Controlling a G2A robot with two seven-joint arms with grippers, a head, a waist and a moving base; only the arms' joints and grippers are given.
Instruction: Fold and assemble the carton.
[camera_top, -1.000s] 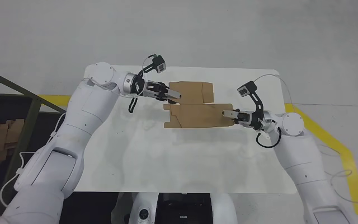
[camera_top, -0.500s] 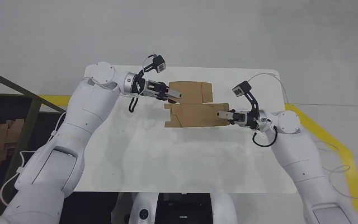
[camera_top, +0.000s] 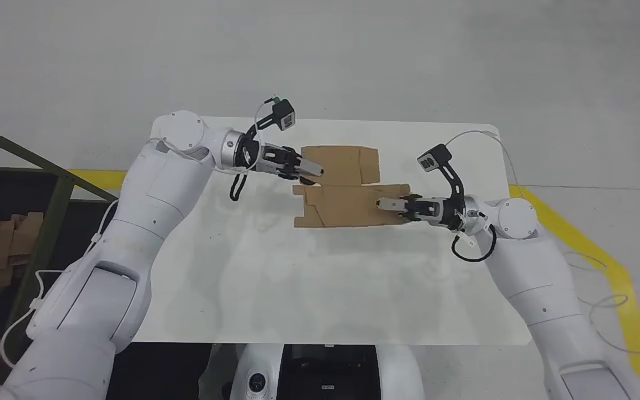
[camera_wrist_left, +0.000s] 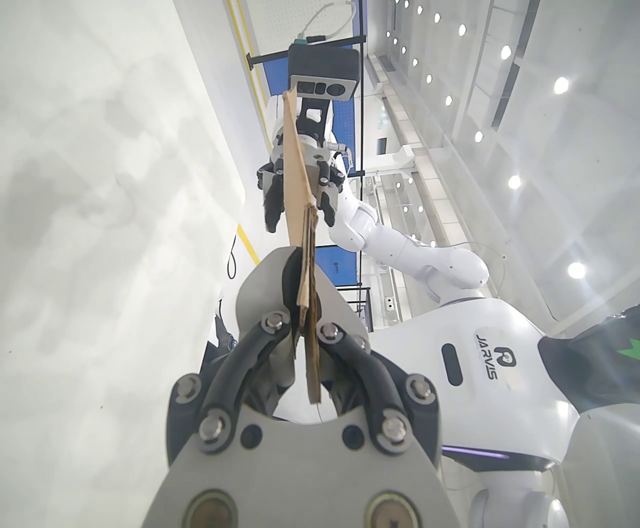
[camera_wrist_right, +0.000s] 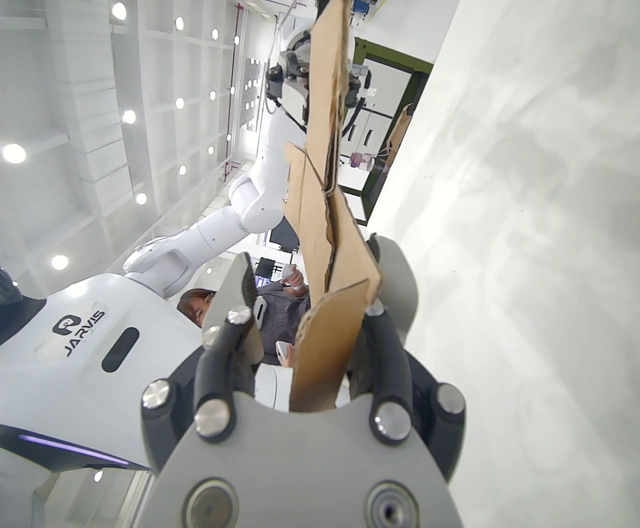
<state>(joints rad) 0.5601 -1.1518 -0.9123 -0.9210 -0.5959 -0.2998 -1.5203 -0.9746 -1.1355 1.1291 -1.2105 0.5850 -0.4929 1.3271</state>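
A flattened brown carton hangs above the middle of the white table, stretched between both arms. My left gripper is shut on the carton's far-left edge. In the left wrist view the cardboard stands edge-on, pinched between that gripper's pads. My right gripper is open and straddles the carton's right end. In the right wrist view a flap of the carton sits between the spread fingers of that gripper and leans against one finger. The right gripper also appears farther off in the left wrist view.
The table's front half is bare white surface. A dark green frame stands off the table's left side. A yellow floor line runs behind the right arm.
My right gripper has moved left along the carton, so its fingers now reach farther over the right end. The left gripper and its hold have not moved.
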